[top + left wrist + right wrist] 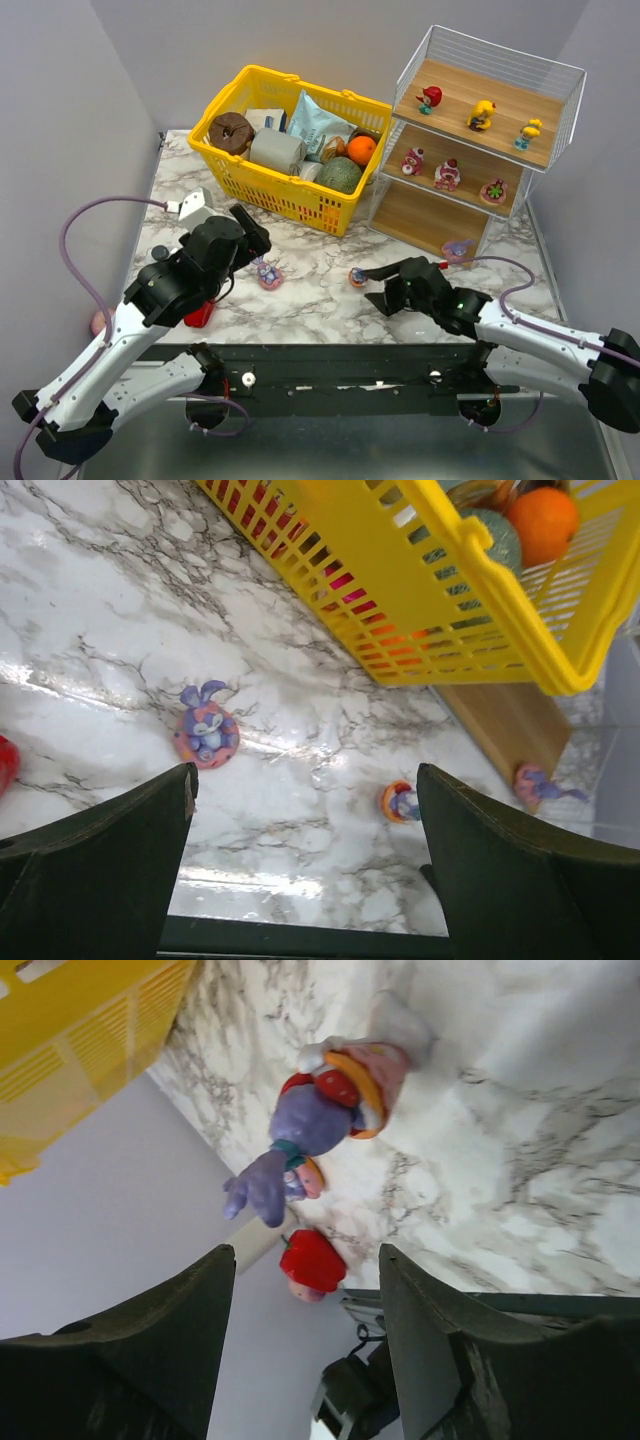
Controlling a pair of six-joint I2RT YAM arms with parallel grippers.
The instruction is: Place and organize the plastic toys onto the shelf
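Right claw [305, 1252] faces purple bunny figurine [312, 1118] on marble bench [520, 1160]
Its fingers [150, 1340] stand spread, figurine untouched; left claw [305, 775] gapes wide, empty.

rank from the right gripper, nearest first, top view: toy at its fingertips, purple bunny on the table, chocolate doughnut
1. Toy at the fingertips, just left of the right gripper.
2. Purple bunny, farther left on the table.
3. Chocolate doughnut, in the yellow basket at the far left.

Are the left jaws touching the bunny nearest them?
Apart. The left wrist view shows bare marble between the bunny and both open jaws.
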